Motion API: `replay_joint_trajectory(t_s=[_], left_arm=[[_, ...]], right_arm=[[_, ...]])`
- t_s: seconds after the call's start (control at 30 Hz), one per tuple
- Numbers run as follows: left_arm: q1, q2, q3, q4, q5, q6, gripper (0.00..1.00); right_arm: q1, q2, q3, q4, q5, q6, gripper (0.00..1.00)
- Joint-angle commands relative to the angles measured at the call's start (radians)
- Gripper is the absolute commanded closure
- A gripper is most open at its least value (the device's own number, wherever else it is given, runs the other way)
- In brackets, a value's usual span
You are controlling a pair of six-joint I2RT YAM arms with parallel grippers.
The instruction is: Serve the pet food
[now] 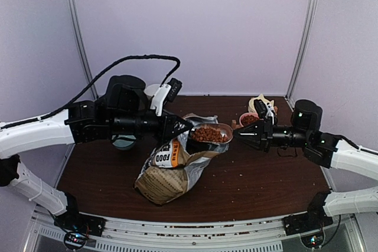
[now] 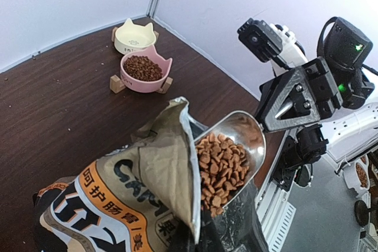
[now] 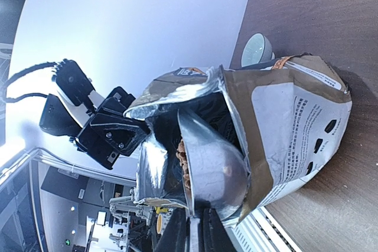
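With the left gripper (image 1: 184, 127) pinching the bag (image 1: 168, 175) rim open, the right gripper (image 1: 237, 136), clamped on the scoop (image 2: 245, 131), should lift it level, clear of the bag, spilling no kibble (image 2: 220, 163).

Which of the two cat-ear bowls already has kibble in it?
The pink bowl: it holds kibble. The cream bowl behind it looks empty.

I read "FOOD" on the crumpled brown kraft paper bag (image 1: 160, 182). Its orange band (image 2: 118, 205) says "呵护肠胃".
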Motion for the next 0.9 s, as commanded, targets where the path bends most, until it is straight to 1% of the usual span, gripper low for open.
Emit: replay_joint_trajectory(t_s=[0.0,0.1,0.3,0.43,0.57,0.73,0.87], left_arm=[[-0.008,-0.051,0.023,0.135,-0.008,0.029,1.0],[-0.008,-0.053,0.027,0.141,-0.023,0.022,1.0],[0.01,-0.063,0.027,0.091,-0.141,-0.061,1.0],[0.035,-0.075,0.003,0.114,-0.135,-0.096,1.0],[0.045,-0.071,0.007,0.11,-0.129,-0.098,1.0],[0.053,-0.072,0.009,0.111,-0.121,-0.099,1.0],[0.056,-0.075,0.01,0.106,-0.116,-0.092,1.0]], right_arm=[[-0.016,-0.028,-0.015,-0.032,0.004,0.015,1.0],[-0.018,-0.031,-0.017,-0.029,-0.006,0.031,1.0],[-0.019,-0.056,-0.019,0.047,-0.036,0.116,1.0],[-0.022,-0.091,-0.016,0.063,-0.038,0.172,1.0],[-0.04,-0.122,-0.02,0.121,-0.029,0.251,1.0],[-0.125,-0.143,0.023,0.092,-0.007,0.297,1.0],[-0.222,-0.134,0.039,0.137,0.005,0.366,1.0]])
